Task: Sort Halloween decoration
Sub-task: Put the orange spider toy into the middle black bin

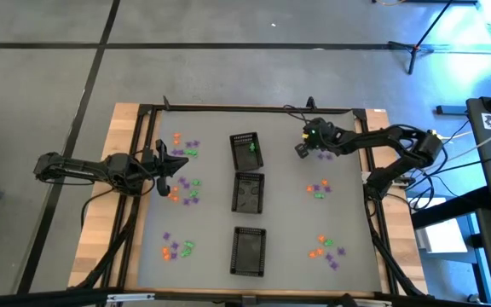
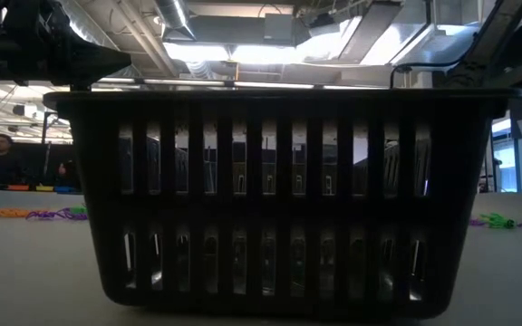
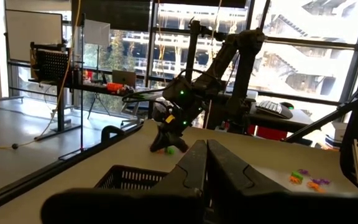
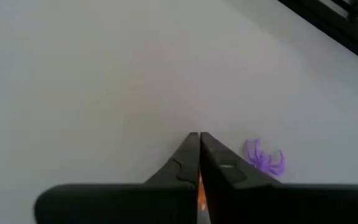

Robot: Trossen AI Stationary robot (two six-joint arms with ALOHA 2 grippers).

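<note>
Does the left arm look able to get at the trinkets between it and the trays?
Probably yes. The left gripper, shut, sits beside that trinket cluster, on its side of the trays, with nothing between them.

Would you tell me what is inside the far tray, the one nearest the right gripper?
In the high view the far tray holds one green trinket near its right wall; the remaining floor looks bare. The low view is blocked by the near tray, so nothing confirms it.

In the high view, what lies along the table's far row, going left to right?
Left gripper → orange, purple and green trinkets → far black tray holding a green trinket → right gripper.
</note>
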